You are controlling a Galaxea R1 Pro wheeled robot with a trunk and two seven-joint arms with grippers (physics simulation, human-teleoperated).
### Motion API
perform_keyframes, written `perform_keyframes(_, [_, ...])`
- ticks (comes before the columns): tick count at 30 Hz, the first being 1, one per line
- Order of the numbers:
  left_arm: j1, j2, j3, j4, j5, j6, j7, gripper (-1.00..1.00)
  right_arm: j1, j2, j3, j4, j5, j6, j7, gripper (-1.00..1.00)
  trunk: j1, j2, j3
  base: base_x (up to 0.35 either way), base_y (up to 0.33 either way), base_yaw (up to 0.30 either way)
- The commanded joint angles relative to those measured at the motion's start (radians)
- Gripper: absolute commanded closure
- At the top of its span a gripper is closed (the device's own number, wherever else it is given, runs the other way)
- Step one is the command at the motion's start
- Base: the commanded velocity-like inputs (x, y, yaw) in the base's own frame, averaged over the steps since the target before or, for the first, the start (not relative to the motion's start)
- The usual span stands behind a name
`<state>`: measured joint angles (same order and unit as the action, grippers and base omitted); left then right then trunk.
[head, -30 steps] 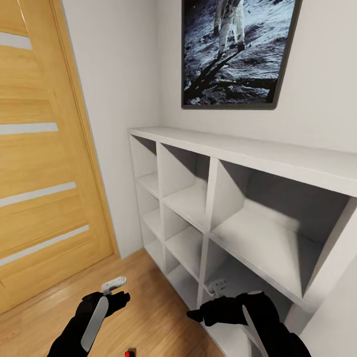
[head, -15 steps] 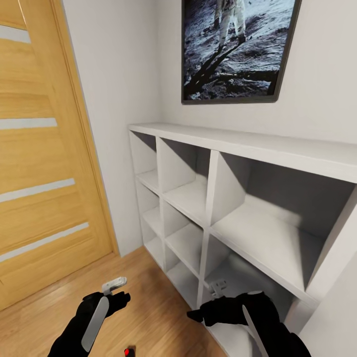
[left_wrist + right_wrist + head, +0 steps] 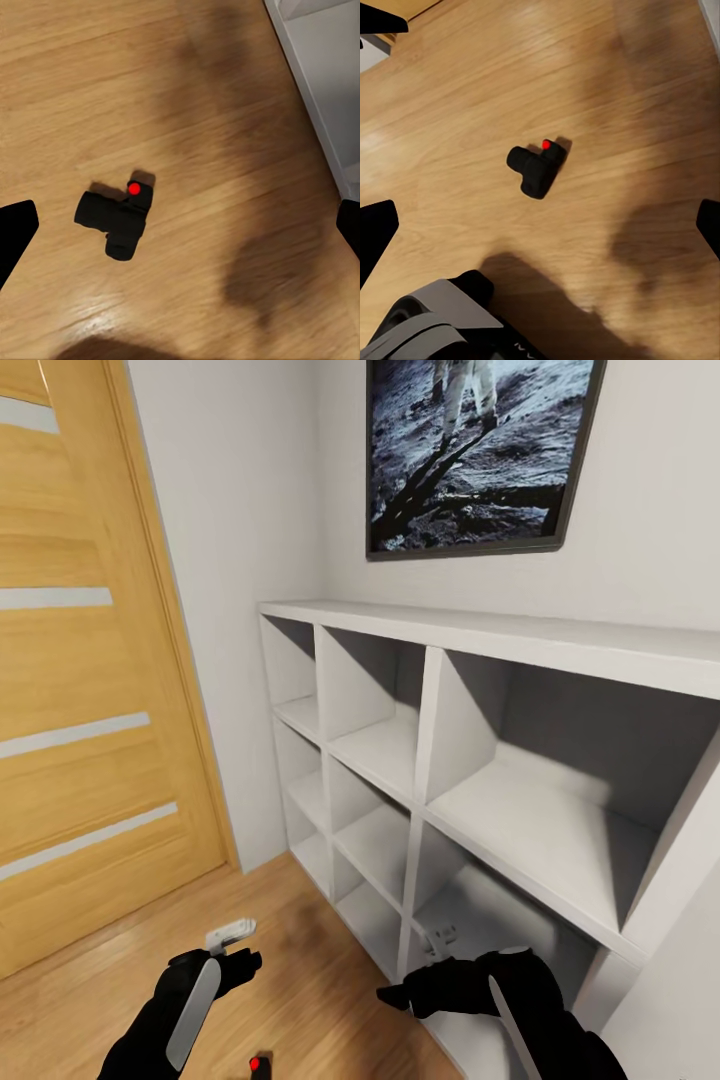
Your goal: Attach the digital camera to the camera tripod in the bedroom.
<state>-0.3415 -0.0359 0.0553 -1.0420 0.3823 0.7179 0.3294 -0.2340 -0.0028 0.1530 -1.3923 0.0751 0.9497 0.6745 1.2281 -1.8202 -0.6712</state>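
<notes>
Light wood flooring (image 3: 300, 920) is being shown beneath both arms, with white cube shelves (image 3: 480, 760) set against the wall, a wooden door (image 3: 80, 660) beside them and a framed moon photograph (image 3: 470, 450) above. The digital camera (image 3: 115, 216) is lying on the bare floor, red button showing, touched by neither gripper. The left gripper (image 3: 222, 948) and the right gripper (image 3: 415, 982) are being held above the floor, each with fingers spread wide apart and nothing between them.
</notes>
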Motion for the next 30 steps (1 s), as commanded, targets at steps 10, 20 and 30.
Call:
perform_keyframes(10, [-0.001,-0.001,0.001,-0.001,0.009,0.003,0.007,-1.0,-0.001,-0.002,0.001,0.001,0.008,0.007,0.008,-1.0,0.038,-0.071,-0.032,0.0,0.0,0.0])
perform_keyframes(20, [-0.001,0.0,0.001,0.004,0.009,0.002,0.006,-1.0,-0.001,-0.002,0.002,-0.002,0.007,0.009,0.009,-1.0,0.077,-0.141,-0.064,0.0,0.0,0.0])
perform_keyframes(30, [-0.001,0.001,0.0,0.005,0.008,0.0,0.005,-1.0,-0.001,-0.002,0.002,-0.001,0.008,0.011,0.009,-1.0,0.115,-0.211,-0.095,0.0,0.0,0.0])
